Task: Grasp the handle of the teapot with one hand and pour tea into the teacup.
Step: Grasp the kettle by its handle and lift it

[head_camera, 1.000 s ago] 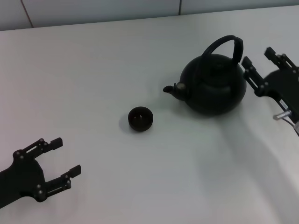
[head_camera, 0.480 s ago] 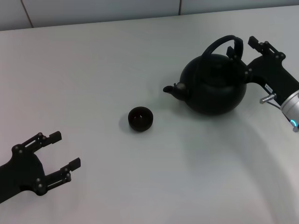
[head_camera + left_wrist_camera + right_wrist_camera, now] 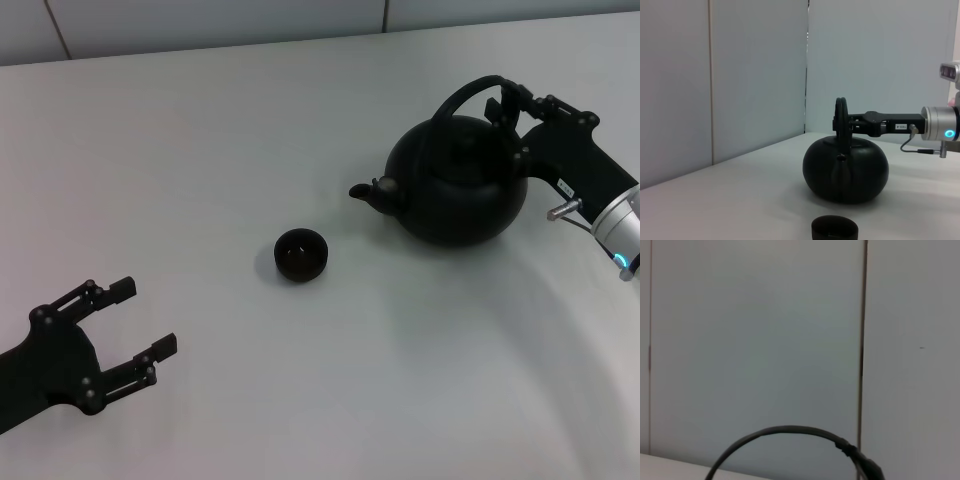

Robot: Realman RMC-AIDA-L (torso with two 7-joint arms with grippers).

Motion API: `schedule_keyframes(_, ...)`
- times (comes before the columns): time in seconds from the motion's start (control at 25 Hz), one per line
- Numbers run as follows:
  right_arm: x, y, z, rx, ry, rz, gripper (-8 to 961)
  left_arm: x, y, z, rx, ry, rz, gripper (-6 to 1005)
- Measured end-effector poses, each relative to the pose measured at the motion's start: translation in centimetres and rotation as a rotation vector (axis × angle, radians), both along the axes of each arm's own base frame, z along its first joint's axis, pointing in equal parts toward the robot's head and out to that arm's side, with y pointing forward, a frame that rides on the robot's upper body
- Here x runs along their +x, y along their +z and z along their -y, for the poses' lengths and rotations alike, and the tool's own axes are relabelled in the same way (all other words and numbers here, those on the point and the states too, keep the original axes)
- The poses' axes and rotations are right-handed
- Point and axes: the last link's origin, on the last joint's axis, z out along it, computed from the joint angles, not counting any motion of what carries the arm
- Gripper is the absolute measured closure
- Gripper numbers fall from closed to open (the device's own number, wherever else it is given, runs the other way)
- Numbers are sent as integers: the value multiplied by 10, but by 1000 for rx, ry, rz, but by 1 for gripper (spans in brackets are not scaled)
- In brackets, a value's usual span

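The matte black teapot [image 3: 458,185] stands upright at the right of the white table, its spout [image 3: 366,191] pointing left toward the small black teacup [image 3: 300,254]. My right gripper [image 3: 525,103] is closing at the right end of the arched handle [image 3: 468,92], with one finger on each side of the band. The left wrist view shows the teapot [image 3: 845,170] edge-on, the handle [image 3: 840,120] met by the right gripper [image 3: 851,125], and the teacup [image 3: 834,230] in front. My left gripper [image 3: 145,317] rests open at the near left, holding nothing.
The white table [image 3: 200,150] runs back to a pale panelled wall [image 3: 200,20]. In the right wrist view only the thin dark arc of the handle [image 3: 785,430] shows against that wall.
My right gripper has moved left from beside the teapot up to the handle, and its fingers now straddle the band. The left gripper has barely shifted. Teapot and teacup have not moved.
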Motion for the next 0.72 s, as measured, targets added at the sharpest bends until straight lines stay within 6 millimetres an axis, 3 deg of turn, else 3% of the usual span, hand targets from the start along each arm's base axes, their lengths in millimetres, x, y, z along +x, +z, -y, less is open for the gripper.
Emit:
schedule_keyframes(0.16,-1,0,0,-17,8,-5,639,0,0,-1,5,1,2,199)
schedule_keyframes(0.52,-2,1,2,-1,12,-25,845,2,-1,0,6,-4,9,199)
schedule_keyframes(0.72,-5,7,3,34,31,-72,860,2,-1,0,7,-7,9,199)
